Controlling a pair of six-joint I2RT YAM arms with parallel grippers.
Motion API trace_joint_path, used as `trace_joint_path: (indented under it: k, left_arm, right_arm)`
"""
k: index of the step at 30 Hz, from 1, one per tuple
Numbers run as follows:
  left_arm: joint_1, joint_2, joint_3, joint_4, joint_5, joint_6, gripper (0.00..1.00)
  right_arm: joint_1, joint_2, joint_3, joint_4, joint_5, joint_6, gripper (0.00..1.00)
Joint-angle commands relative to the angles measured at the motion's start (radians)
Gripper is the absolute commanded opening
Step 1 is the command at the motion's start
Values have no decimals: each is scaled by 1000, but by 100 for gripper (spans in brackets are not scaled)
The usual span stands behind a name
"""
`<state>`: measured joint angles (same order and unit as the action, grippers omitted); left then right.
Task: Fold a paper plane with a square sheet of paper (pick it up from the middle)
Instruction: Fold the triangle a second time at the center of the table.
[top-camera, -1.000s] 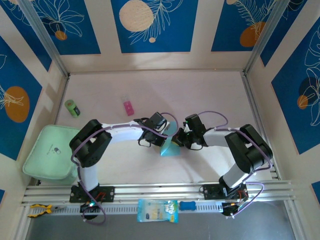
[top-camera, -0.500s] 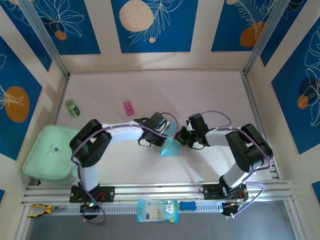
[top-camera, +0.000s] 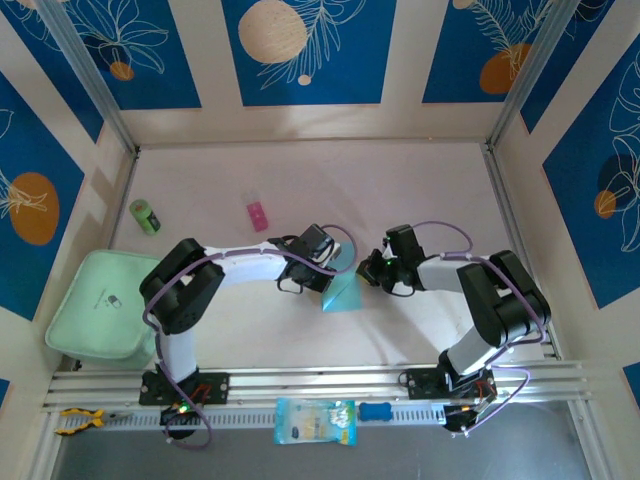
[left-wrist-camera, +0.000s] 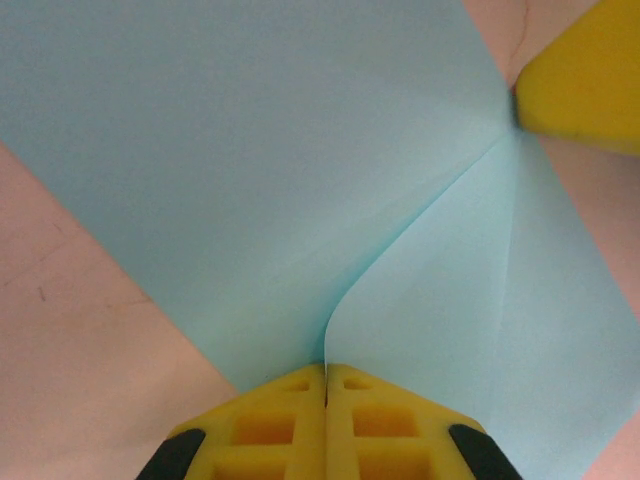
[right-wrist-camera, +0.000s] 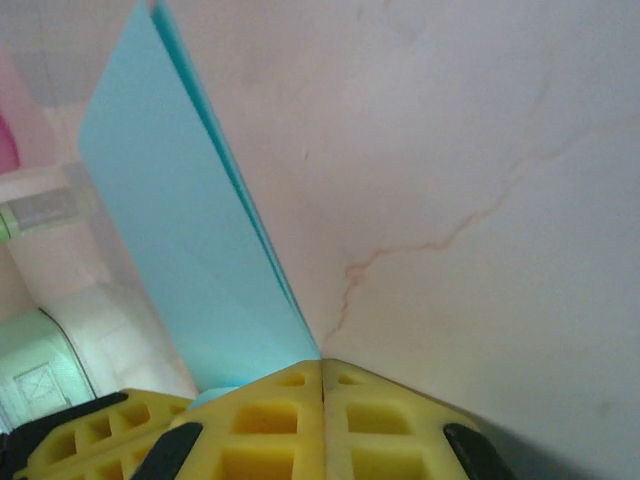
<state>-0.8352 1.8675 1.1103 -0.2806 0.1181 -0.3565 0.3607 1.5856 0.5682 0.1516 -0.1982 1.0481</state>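
Pinching creased square sheet of paper (top-camera: 343, 295), left claw (left-wrist-camera: 325, 375), right claw (right-wrist-camera: 322, 366)

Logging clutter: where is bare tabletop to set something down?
Bare: far tabletop right of the small pink rectangular block; near strip between the light cyan-blue creased paper and the metal rail. Crowded: centre, around the paper.

We saw a robot lab cell: a pale bench (top-camera: 400, 180) boxed in by blue leaf-print panels (top-camera: 300, 50), aluminium rails (top-camera: 320, 378) along its near edge.
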Motion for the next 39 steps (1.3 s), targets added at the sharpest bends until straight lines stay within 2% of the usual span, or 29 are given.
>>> trace_joint_path:
  k: [1,8,14,17,22,27,34,37,39]
  left_arm:
    - [13,31,-2,-65,-23,28,0]
    - [13,33,0,-71,-26,28,0]
    - [13,34,5,-70,-23,28,0]
    - [13,34,3,-69,-21,28,0]
    - [14,38,8,-71,-20,28,0]
    - [13,35,6,-69,-20,28,0]
    - [13,32,13,-72,-26,24,0]
    - [13,15,28,-79,-25,18,4]
    - [12,-7,65,-128,-36,22,10]
  right_arm:
    - [-31,-25,13,-39,46,-5,0]
    - [29,-106,19,-23,-3,-19,1]
    - [102,-68,17,10,-44,8,1]
    - [104,-57,-9,73,-70,27,1]
    - [109,-28,-11,61,-69,27,0]
    - [106,29,-43,128,-89,38,0]
    - [98,34,-91,93,-25,54,0]
    - [98,21,-83,66,-20,43,0]
    - [98,15,-74,34,-8,40,0]
